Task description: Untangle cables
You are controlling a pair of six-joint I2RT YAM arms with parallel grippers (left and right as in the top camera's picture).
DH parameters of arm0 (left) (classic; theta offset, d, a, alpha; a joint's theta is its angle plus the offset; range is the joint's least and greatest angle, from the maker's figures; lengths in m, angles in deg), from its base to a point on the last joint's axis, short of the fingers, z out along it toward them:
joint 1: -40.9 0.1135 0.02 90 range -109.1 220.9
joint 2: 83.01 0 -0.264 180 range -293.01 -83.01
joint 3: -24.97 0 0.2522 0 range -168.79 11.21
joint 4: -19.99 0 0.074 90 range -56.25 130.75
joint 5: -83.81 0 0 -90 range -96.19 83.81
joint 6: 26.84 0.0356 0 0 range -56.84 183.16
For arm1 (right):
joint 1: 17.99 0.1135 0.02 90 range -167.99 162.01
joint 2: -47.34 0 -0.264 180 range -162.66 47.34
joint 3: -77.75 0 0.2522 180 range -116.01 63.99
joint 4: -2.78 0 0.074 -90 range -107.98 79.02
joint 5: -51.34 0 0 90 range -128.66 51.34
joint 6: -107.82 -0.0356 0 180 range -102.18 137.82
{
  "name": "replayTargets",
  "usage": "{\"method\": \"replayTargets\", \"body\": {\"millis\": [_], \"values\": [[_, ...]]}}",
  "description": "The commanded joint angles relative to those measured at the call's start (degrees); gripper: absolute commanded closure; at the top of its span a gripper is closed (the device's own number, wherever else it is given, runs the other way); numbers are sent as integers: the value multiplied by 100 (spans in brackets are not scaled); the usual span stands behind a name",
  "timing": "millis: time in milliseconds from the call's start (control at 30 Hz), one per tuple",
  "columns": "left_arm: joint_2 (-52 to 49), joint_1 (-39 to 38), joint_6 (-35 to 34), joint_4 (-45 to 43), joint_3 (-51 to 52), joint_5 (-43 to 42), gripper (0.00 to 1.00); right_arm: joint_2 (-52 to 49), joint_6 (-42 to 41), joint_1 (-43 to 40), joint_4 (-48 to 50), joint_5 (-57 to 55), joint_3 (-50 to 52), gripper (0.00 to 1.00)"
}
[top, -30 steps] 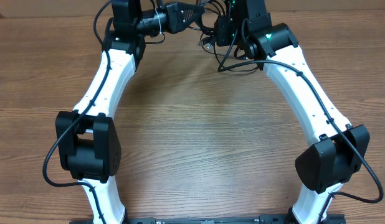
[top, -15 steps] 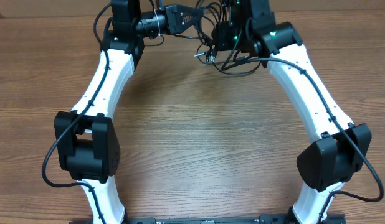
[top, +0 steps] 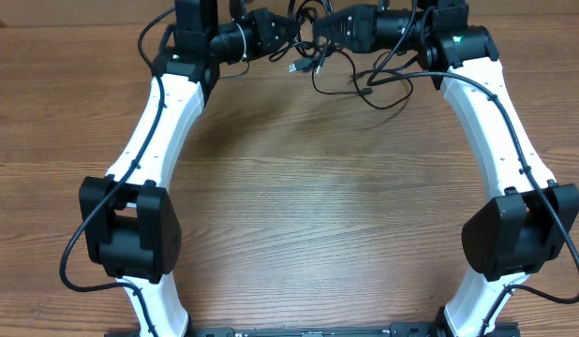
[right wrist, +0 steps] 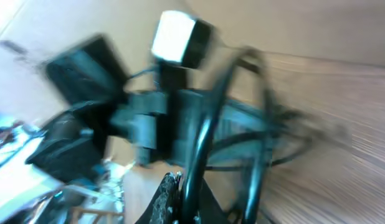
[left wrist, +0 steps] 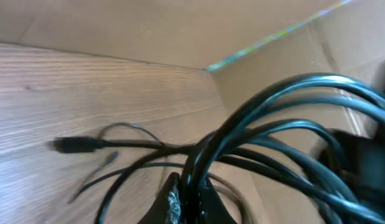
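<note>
The left gripper (top: pixel 291 31) is pinching down tight on the cables (top: pixel 318 58), and in its own wrist view the bundle is running up out of its closed fingers. The right gripper (top: pixel 331 26) is sitting just beside the left gripper, facing it, and is likewise clamping on a strand of the same tangle. Its view is blurring, so I cannot tell which cord it is holding. The cables are hanging in the gap just beside the left gripper, with loose loops drooping away from it and a small plug (top: pixel 295 67) dangling just below it. The danger I am seeing is that both grippers are probably gripping the same clump. If so, pulling apart would be cinching the knot tighter rather than drawing one cord free. A plug end could also be snagging inside a loop as it is being dragged through. A thin cord under strain could be slipping out of the closed fingers and dropping. The loops trailing farthest from the left gripper may be catching on the right arm (top: pixel 491 140).
</note>
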Motion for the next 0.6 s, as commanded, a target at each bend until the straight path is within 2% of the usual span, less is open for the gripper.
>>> {"method": "replayTargets", "body": {"millis": [0,133,333,567], "values": [[-98,-155,365,210,11,1064,96,380,-483,74,437,944,-85,96],[-98,-151,741,286,13,1150,95,380,-601,-122,791,940,-85,96],[-98,0,787,466,13,1403,96,380,-929,-520,1099,896,-85,96],[-98,435,822,516,11,1668,95,380,-920,-1104,472,-151,-85,96]]}}
